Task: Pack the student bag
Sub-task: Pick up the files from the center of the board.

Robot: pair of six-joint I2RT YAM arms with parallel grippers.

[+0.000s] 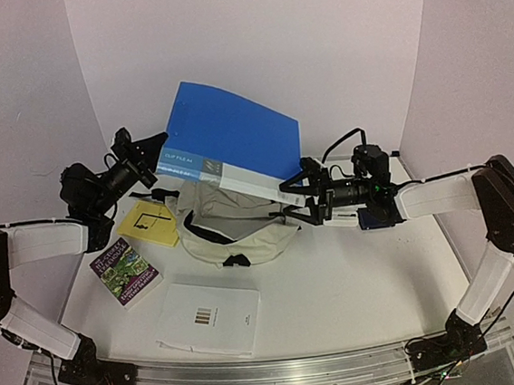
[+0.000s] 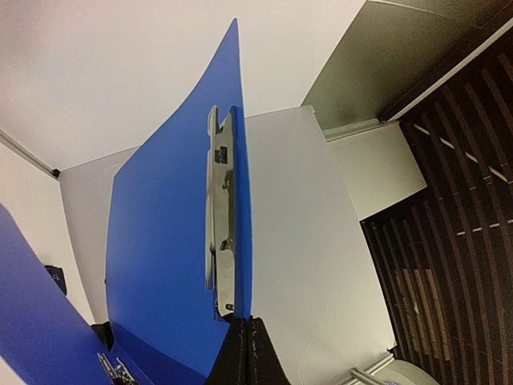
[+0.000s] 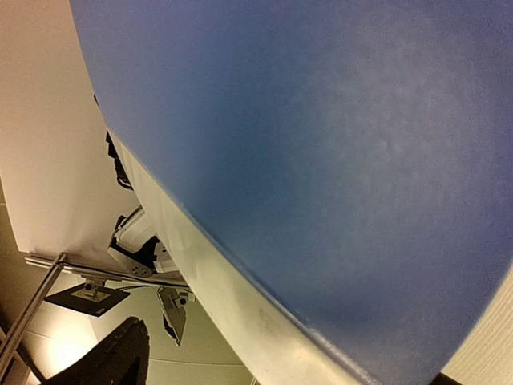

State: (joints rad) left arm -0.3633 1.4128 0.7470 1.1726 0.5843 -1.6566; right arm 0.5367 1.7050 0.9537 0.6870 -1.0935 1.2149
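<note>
- Bag (image 1: 235, 231) lies slumped at mid-table (image 1: 356, 274), between the two arms, its mouth gaping toward the far side and upward.
- Binder (image 1: 233, 136), blue, hangs in the air just behind and above that mouth. Its long axis runs left to right, with the right end lower.
- Left gripper (image 1: 146, 171) is at the binder's left end. In the left wrist view its fingers are pressed together on the binder's edge, beside the metal clip.
- Right gripper (image 1: 295, 191) is at the binder's low right corner, right over the bag's rim. Its jaws are spread, not gripping the binder; the right wrist view is nearly all blue cover, with only one dark finger at the bottom.
- My judgement: the move turns on tipping the binder's lower long edge down and toward the near side into the mouth. The right arm is nearer the bag.
- The binder hides the bag's far part, so the mouth's width against the binder's length is hard to judge.
- Waiting on the table to the left and in front of the bag: yellow pad (image 1: 149, 223), book (image 1: 125, 272), white booklet (image 1: 210, 317).
</note>
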